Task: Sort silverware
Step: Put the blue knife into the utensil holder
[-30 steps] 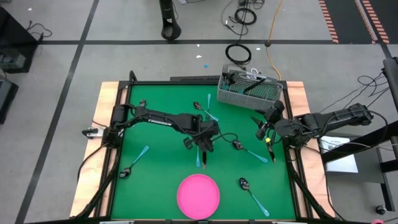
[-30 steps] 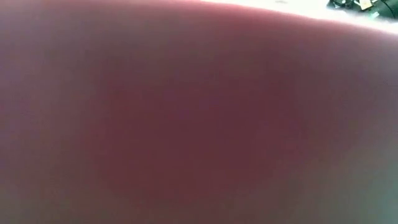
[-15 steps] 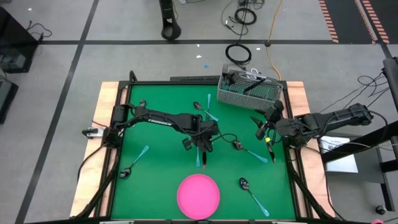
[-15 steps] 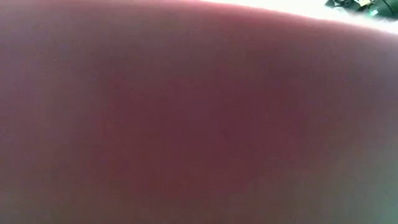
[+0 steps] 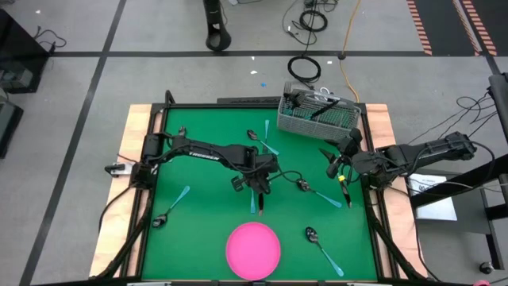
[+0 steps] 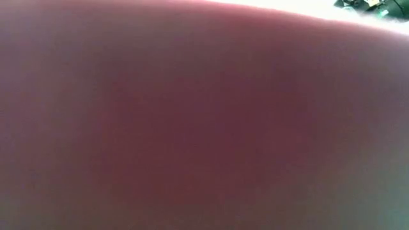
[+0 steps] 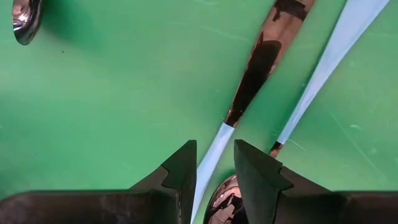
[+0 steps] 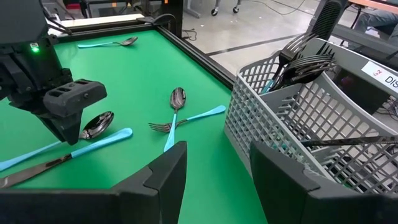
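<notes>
While my left gripper (image 7: 214, 171) sits low over the middle of the green table (image 5: 198, 226), its fingers (image 7: 180, 174) stand slightly apart with the light-blue handle of a knife (image 7: 261, 62) running up between them; not clamped, gap visible both sides. Beside that knife lies a spoon (image 7: 323, 62), handle crossing close by, bowl down near my fingertip. Another spoon bowl (image 7: 25, 18) shows at the edge of the left wrist view.

From above, my left gripper (image 5: 258, 181) is over the utensil cluster (image 5: 259, 199) mid-table. My right gripper (image 5: 337, 163) hovers near the table's right edge, just in front of the grey mesh basket (image 5: 317, 117), fingers partly open, holding nothing. Basket already has forks (image 8: 305, 59) standing in one compartment and a utensil lying in another.

Loose silverware on the table: spoon and fork crossed (image 8: 177, 115) near the basket, spoon (image 5: 313, 193) right of centre, spoon (image 5: 321, 246) front right beside the pink plate (image 5: 254, 248), spoon (image 5: 171, 205) far left. Low view is a pink-red blur, nothing readable.
</notes>
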`<state>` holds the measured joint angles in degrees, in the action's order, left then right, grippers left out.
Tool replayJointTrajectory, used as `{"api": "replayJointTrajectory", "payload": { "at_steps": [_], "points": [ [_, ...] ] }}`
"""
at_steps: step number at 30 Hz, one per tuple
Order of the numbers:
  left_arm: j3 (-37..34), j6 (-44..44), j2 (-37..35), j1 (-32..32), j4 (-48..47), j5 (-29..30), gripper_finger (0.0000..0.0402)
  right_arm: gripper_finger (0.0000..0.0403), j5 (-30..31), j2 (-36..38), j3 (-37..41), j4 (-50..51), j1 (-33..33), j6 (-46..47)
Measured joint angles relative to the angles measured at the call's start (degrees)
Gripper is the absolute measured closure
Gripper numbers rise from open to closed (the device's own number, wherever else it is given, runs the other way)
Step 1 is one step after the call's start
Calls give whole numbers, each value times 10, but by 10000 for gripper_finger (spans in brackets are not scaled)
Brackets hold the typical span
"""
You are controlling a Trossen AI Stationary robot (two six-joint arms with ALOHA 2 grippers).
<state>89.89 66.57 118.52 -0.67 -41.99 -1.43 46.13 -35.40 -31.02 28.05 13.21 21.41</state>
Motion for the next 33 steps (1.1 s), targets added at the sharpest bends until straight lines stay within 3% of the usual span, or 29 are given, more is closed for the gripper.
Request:
{"api": "replayJointTrajectory", "payload": {
  "at_steps": [33],
  "points": [
    [-13, 3, 0, 0, 26, -1, 292, 238, 0, 0, 0, 0, 0, 2]
  ]
}}
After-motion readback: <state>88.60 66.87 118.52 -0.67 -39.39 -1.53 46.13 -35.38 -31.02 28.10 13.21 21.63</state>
